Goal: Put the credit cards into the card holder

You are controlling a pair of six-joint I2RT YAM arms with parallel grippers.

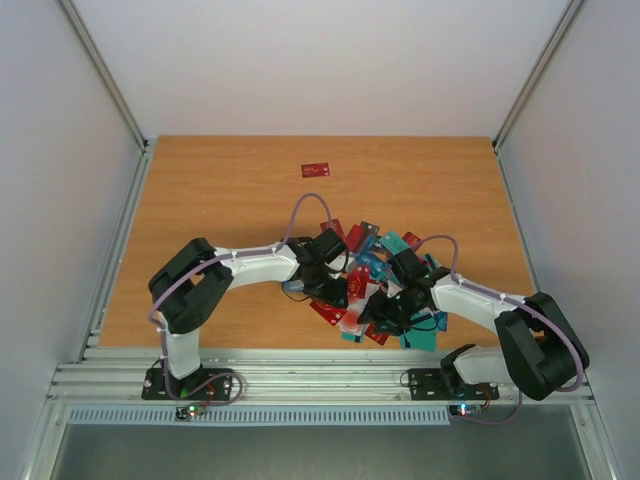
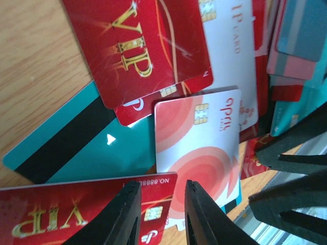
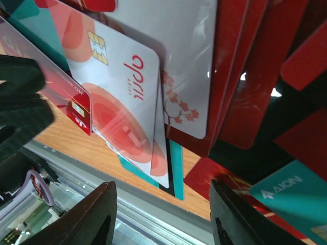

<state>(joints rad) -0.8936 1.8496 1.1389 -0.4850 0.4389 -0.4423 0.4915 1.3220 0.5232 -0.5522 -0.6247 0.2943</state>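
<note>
The left claw (image 2: 161, 217) is low over the near edge of the heap. Its tips are only narrowly parted and I see nothing clamped between them. A white-and-coral chip card (image 2: 199, 148) lies straight ahead at its 12 o'clock, with its long axis running from 6 to 12 and its near short edge back under the tips. A red VIP card (image 2: 61, 219) slips under the claw at 9 o'clock.

The right claw (image 3: 163, 219) is spread wide with nothing in it. From there the same coral card (image 3: 117, 102) sits at 11 o'clock, slanting from 11 to 5, so I judge the left arm nearer and better lined up with it.

Farther out, the credit cards (image 1: 358, 240) are heaped mid-counter (image 1: 230, 190). One lone red card (image 1: 316, 170) lies well apart at the heap's 12 o'clock. I cannot pick out the card holder in any view.
</note>
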